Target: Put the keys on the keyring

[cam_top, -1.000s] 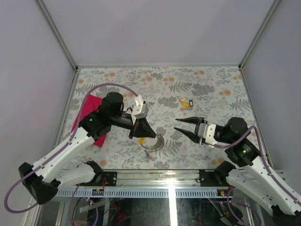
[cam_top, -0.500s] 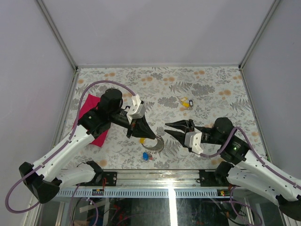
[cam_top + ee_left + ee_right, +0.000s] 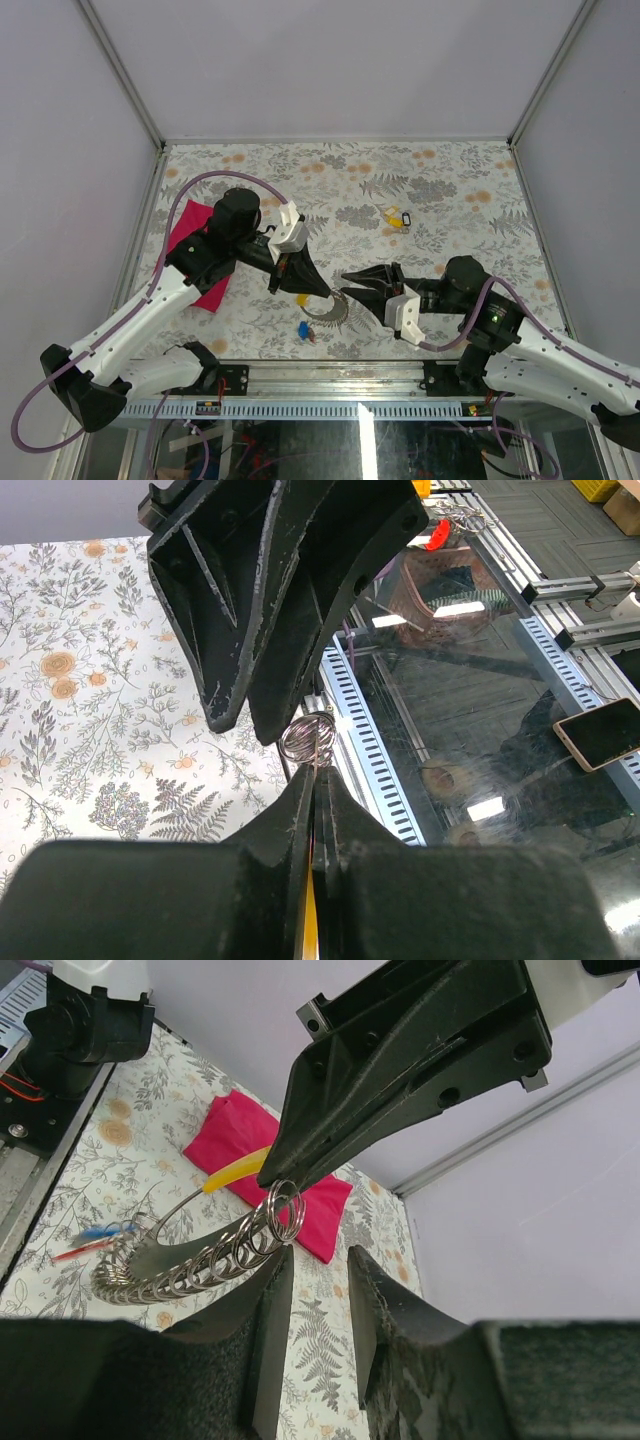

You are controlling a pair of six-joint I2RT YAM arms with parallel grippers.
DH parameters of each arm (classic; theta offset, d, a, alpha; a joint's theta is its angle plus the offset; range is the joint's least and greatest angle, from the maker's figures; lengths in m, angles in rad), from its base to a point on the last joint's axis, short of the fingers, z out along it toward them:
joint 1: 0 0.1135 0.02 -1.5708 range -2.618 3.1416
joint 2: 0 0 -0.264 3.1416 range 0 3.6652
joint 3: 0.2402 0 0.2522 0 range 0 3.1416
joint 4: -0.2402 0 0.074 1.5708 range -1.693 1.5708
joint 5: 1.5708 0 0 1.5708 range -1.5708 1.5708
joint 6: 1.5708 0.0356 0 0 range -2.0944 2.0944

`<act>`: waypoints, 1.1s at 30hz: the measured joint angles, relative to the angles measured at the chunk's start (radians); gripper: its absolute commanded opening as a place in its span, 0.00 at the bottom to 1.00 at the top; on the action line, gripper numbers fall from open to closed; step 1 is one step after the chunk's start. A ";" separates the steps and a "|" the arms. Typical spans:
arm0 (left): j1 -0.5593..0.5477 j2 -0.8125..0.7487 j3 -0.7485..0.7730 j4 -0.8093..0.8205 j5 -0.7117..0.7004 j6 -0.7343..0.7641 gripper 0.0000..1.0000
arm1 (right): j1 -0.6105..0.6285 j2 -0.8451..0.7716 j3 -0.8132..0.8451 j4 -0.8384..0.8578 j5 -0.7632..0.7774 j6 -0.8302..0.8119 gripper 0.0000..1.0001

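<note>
My left gripper (image 3: pixel 318 292) is shut on the keyring (image 3: pixel 328 308), a grey ribbed arc hanging high above the table. In the left wrist view the ring's coiled end (image 3: pixel 308 738) pokes out at the shut tips of the left gripper (image 3: pixel 318 776), with a yellow strip between the fingers. A yellow key cap (image 3: pixel 234 1173) sticks out behind those jaws. My right gripper (image 3: pixel 346 284) is open, its tips right beside the ring; in its own view the right gripper (image 3: pixel 316 1265) has the coiled rings (image 3: pixel 283 1210) at its left fingertip (image 3: pixel 276 1268). Blue and red keys (image 3: pixel 304 330) hang from the ring.
A pink cloth (image 3: pixel 196 252) lies under the left arm at the table's left side. Two more keys, yellow and black (image 3: pixel 398 217), lie further back right of centre. The metal rail (image 3: pixel 330 375) runs along the near edge.
My right gripper has swung left to the keyring and its jaws have narrowed. The left gripper has stayed almost still, holding the ring.
</note>
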 measured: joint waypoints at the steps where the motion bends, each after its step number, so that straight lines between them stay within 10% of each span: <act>1: 0.000 0.000 0.000 0.000 0.000 0.000 0.00 | 0.005 0.000 0.000 0.000 0.002 -0.002 0.35; 33: 0.000 -0.001 0.000 0.000 0.000 -0.020 0.00 | 0.031 -0.012 0.000 0.021 0.021 0.023 0.29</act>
